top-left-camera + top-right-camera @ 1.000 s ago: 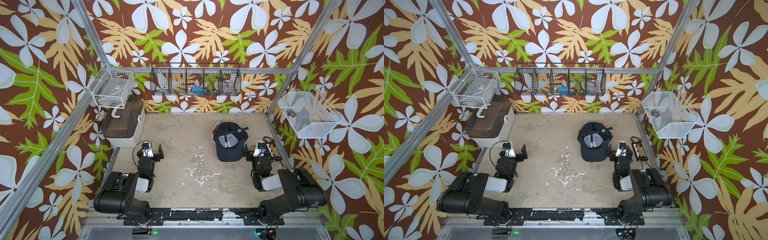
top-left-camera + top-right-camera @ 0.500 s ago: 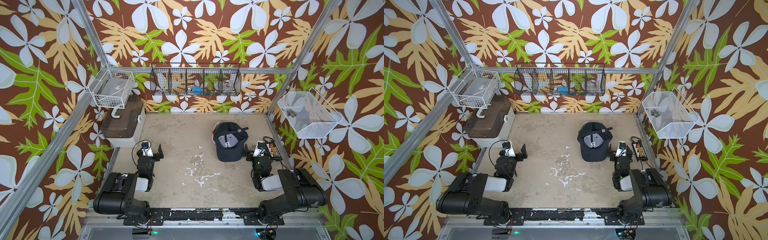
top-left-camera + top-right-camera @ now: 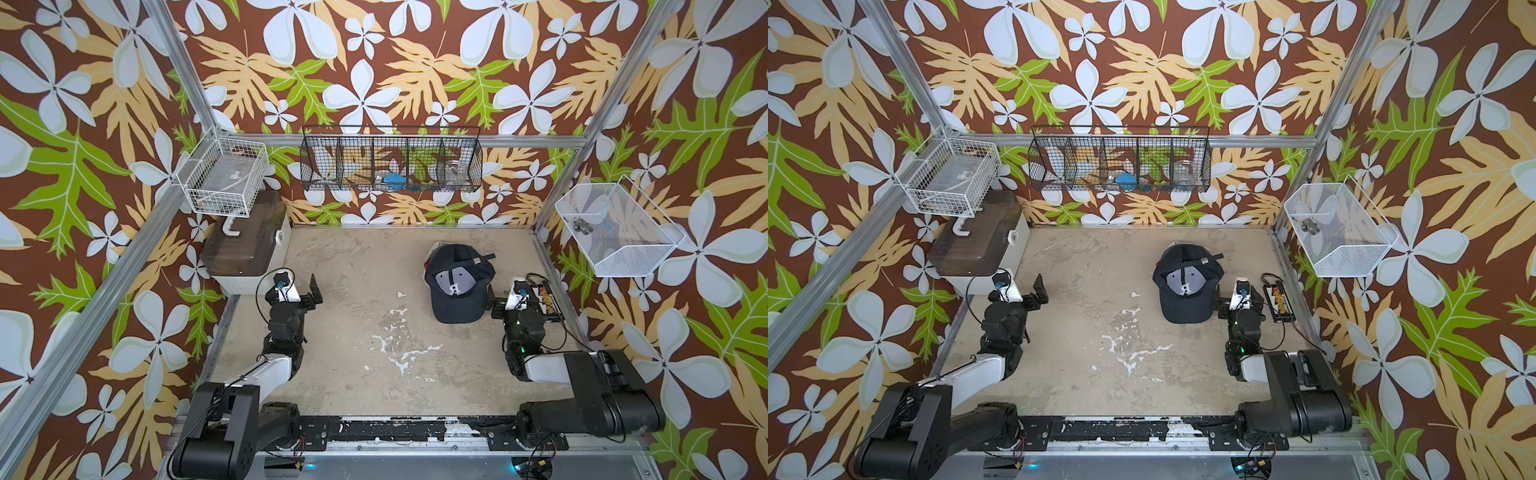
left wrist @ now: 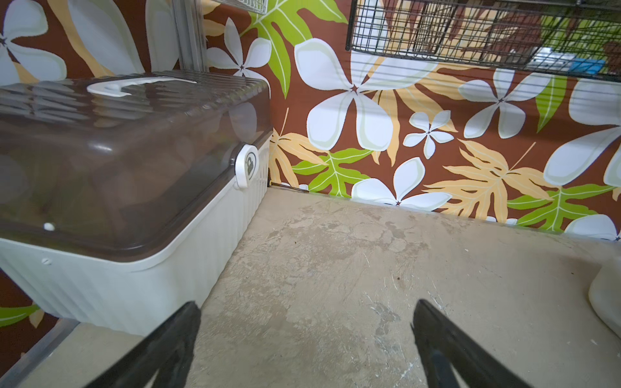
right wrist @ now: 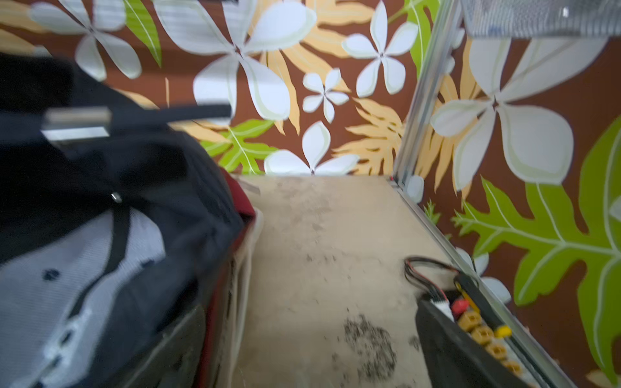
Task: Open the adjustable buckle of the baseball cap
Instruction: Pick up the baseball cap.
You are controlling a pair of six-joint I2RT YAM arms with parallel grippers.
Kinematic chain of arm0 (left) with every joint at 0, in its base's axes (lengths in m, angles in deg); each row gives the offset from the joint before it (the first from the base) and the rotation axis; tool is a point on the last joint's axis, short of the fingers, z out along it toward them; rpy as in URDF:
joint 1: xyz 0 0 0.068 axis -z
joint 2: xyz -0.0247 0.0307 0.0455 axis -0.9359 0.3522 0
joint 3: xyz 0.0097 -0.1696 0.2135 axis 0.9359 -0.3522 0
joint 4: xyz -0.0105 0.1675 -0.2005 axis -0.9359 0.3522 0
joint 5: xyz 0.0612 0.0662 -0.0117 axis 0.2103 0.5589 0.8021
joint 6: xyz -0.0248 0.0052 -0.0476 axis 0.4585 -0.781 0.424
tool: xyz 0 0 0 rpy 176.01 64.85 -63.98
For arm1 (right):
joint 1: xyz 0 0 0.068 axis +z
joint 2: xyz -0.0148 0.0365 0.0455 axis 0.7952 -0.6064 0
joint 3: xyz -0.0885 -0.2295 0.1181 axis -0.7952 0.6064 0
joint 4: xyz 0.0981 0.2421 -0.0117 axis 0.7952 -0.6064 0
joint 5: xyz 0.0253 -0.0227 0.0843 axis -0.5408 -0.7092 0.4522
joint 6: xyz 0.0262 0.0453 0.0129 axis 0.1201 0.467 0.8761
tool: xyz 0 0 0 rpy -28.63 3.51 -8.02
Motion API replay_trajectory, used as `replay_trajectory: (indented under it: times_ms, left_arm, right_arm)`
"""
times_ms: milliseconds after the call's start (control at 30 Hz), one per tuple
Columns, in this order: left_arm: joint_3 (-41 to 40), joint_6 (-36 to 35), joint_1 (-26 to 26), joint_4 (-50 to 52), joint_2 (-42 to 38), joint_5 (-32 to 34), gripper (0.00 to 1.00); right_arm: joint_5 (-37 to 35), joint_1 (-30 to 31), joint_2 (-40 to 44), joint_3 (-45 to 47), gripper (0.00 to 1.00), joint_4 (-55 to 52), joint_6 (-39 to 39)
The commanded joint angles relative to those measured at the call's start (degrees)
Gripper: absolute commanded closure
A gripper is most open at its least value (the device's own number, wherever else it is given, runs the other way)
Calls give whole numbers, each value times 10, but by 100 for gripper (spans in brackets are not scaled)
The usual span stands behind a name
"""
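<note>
Cap point(image 3: 457, 291): lies inside-up on the bench point(image 3: 365, 332), with the brim toward the robot base.
Buckle point(image 3: 1204, 260): metal clasp on the strap point(image 3: 486, 257), spanning the cap's rear opening at the edge opposite the brim. The strap tail projects past the cap's right side.
Left end effector point(image 4: 304, 307): released and empty, well apart from the cap on its left.
Right end effector point(image 5: 302, 336): released and empty, just beside the cap's right side near the brim.
Step in hand: approach; the buckle is not yet contacted.
Procedure: probably advance the right arm along the cap's right side to the strap tail. Bring the left arm across to pin the cap's rear edge beside the buckle.
Caution: the fabric is soft, so an unpinned cap will likely slide when the strap is pulled.
</note>
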Motion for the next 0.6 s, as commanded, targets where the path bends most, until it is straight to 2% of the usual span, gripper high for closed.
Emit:
replay_trajectory:
  times_ms: [0,100,167,200,267,300,333,400,433,567]
  left_arm:
    - [48,6,15,113,-24,16,0]
    - [85,5,40,174,-46,29,0]
    - [114,10,62,227,-54,45,0]
    - [124,16,72,247,-59,58,0]
    - [140,51,91,283,-78,64,0]
    - [148,65,96,305,-87,58,0]
    - [161,76,106,331,-98,53,0]
    - [186,75,139,378,-110,70,0]
    - [197,68,163,397,-116,87,0]
    - [226,57,248,442,-137,121,0]
  right_arm:
    - [14,5,64,-21,0,-96,-30]
    - [18,10,134,-47,0,-155,-40]
    - [14,10,177,-97,0,-252,-3]
    - [-1,10,190,-120,0,-298,42]
    - [-59,10,214,-180,0,-506,191]
    - [-111,10,221,-181,0,-571,286]
    - [-134,4,228,-174,0,-603,364]
    - [21,-14,232,-151,0,-540,290]
    - [45,-11,227,-160,0,-554,281]
    - [56,4,220,-200,0,-613,245]
